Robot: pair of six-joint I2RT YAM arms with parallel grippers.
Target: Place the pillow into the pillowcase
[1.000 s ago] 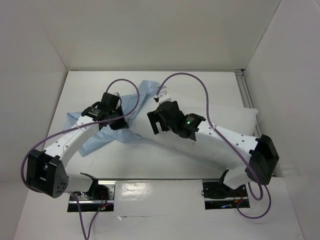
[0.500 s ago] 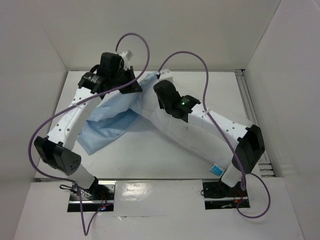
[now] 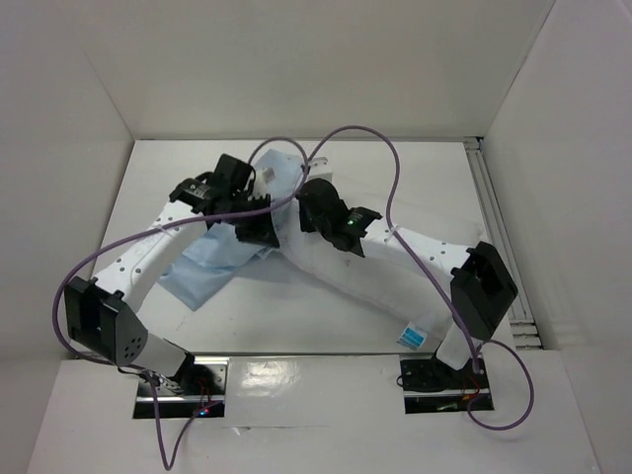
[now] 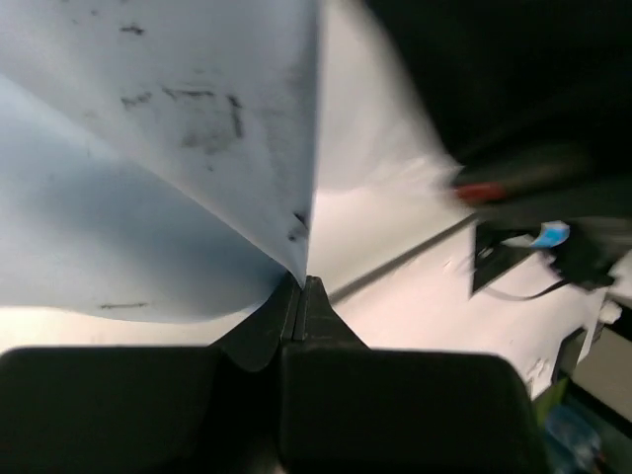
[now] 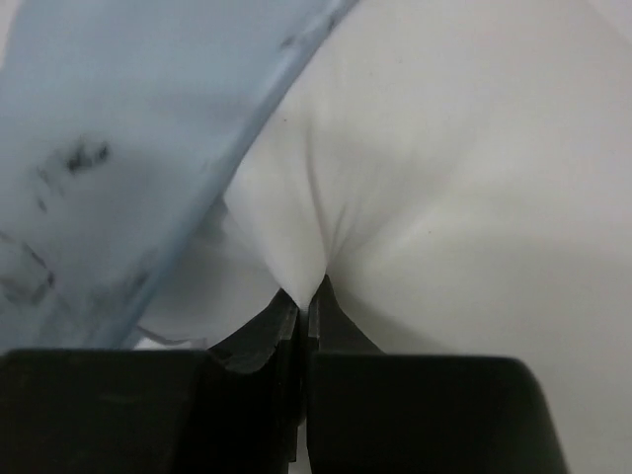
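The white pillow (image 3: 367,283) lies slantwise across the table, its blue tag (image 3: 409,336) at the near end. Its far end meets the light blue pillowcase (image 3: 209,269), which spreads out to the left. My left gripper (image 3: 265,233) is shut on an edge of the pillowcase (image 4: 148,197), and the cloth rises straight out of the closed tips (image 4: 301,283). My right gripper (image 3: 309,196) is shut on a pinch of the pillow (image 5: 444,178), with white fabric puckering at the tips (image 5: 304,293). A blue fold of the pillowcase (image 5: 128,128) hangs beside it. The two grippers are close together.
White walls close the table in at the left, back and right. A metal rail (image 3: 491,202) runs along the right side. Purple cables (image 3: 380,148) loop over both arms. The arm bases (image 3: 434,377) sit at the near edge.
The right gripper has shut on the pillow's far end. The left gripper, holding the pillowcase, rose and has come in beside the right one.
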